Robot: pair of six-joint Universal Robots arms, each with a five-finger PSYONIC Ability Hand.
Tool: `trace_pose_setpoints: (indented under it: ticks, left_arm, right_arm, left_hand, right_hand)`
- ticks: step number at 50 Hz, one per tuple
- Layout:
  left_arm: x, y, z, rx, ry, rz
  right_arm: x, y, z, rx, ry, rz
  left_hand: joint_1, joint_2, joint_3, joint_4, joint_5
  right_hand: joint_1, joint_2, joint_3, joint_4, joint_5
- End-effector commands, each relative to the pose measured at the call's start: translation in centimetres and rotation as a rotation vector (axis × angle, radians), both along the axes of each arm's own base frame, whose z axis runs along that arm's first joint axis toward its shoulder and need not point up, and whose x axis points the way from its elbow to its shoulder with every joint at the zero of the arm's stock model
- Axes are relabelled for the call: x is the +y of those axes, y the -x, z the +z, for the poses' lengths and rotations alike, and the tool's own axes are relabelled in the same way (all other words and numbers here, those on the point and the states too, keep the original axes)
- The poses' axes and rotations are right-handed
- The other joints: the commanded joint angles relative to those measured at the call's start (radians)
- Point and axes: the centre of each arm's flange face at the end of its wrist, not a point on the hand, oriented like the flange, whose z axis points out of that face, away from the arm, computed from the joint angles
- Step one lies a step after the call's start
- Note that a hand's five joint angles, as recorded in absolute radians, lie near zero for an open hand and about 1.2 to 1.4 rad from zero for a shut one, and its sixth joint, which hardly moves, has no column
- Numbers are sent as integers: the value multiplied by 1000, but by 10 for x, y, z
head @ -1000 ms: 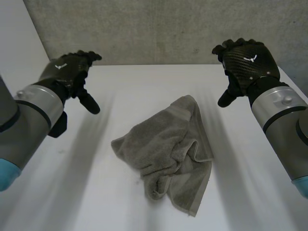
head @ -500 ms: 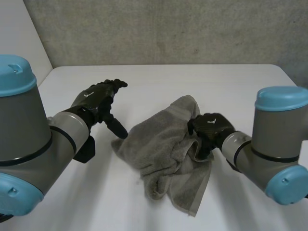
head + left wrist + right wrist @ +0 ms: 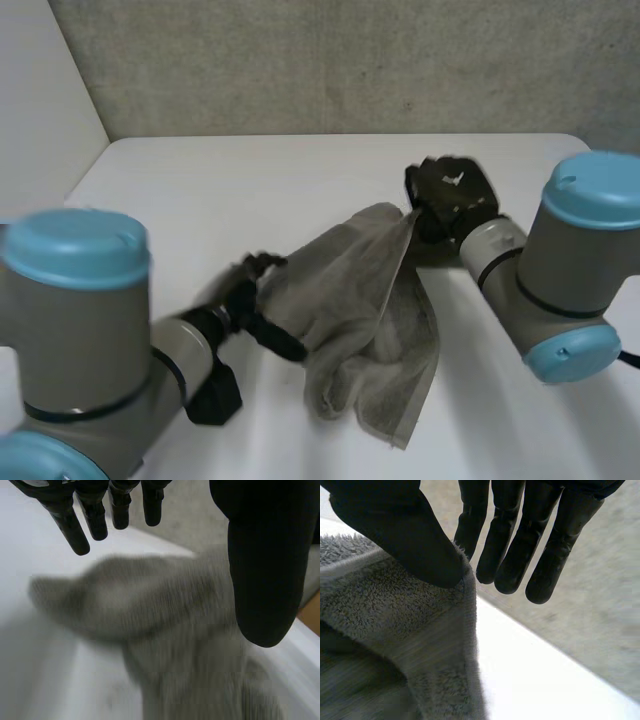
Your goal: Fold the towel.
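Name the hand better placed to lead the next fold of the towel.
Right. The right hand pinches the towel by its far corner; the left hand hangs open at the opposite edge, gripping nothing.

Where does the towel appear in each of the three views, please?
Head view: towel mid-table, its far corner pinched by the right robot hand.
Left wrist view: towel under the open left robot hand.
Right wrist view: towel, its corner under that hand's thumb.
Shared landmark: the white table.
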Motion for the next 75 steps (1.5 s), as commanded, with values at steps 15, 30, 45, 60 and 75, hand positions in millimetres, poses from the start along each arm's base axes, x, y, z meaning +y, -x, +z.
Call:
trace_pose_setpoints:
  ticks: [15, 30, 45, 60, 75]
  left_arm:
    - [16, 77, -77, -117, -43, -145]
    - [-15, 55, 23, -20, 209, 43]
    - [-67, -11, 109, -529, 656, -90]
    - [-117, -18, -6, -872, 445, -289]
    - [-92, -35, 40, -702, 450, -129]
  right_arm:
    - [-13, 44, -9, 220, 70, -153]
    - [-20, 61, 43, 193, 188, -196]
    - [23, 56, 74, 365, 121, -16]
    - [-2, 39, -9, 432, -92, 37]
    - [-22, 44, -24, 426, -33, -75]
  left_hand:
    - [204, 216, 214, 213, 170]
    - [1220, 1232, 1230, 1229, 1186]
    - [1220, 1232, 1230, 1229, 1186]
    - [113, 125, 123, 122, 79]
    - [28, 41, 38, 37, -5]
  right_hand:
    - [430, 221, 217, 207, 243]
    - [430, 221, 217, 207, 243]
    - [430, 221, 217, 207, 243]
    - [430, 221, 217, 207, 243]
    - [430, 221, 217, 207, 243]
